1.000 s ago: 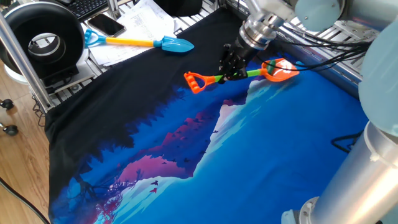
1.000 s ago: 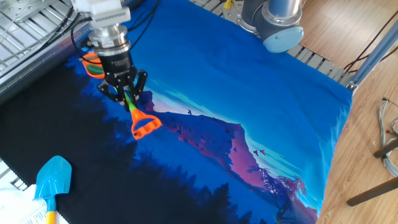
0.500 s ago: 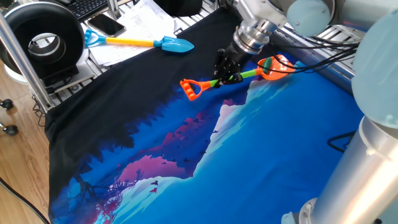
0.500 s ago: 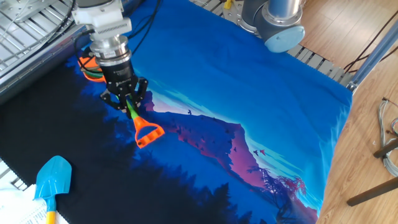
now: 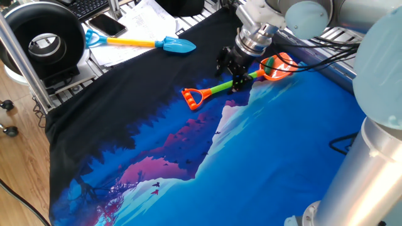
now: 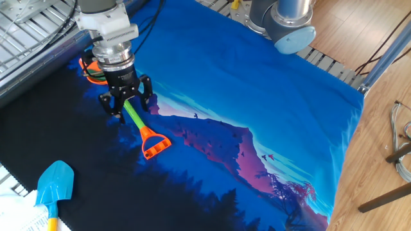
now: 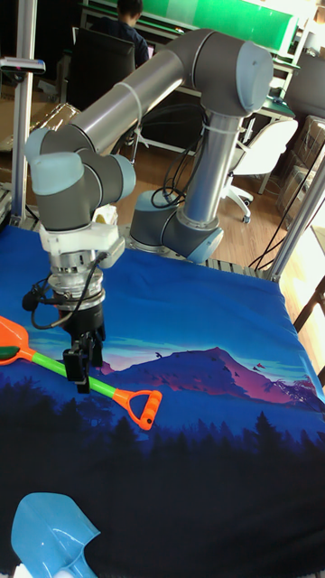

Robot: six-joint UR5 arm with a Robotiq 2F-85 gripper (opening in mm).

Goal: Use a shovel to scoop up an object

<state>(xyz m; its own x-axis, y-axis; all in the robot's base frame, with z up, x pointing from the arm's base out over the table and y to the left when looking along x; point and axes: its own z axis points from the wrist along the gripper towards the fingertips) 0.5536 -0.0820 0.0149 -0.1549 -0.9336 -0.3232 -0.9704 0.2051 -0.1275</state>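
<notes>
We see the shovel (image 5: 233,85) with an orange blade, a lime-green shaft and an orange D-shaped handle. In its blade sits the object (image 7: 5,347), a glossy green. The gripper (image 6: 125,106) is black, under a silver-grey wrist with a white collar. The tablecloth (image 6: 257,90) carries a printed mountain scene: bright blue sky, a purple and pink peak with pale blue slopes, and a black forest silhouette along one edge. The second toy shovel (image 5: 141,43) has a sky-blue blade and handle on a yellow shaft. The arm (image 7: 162,86) is grey with pale blue joint caps.
</notes>
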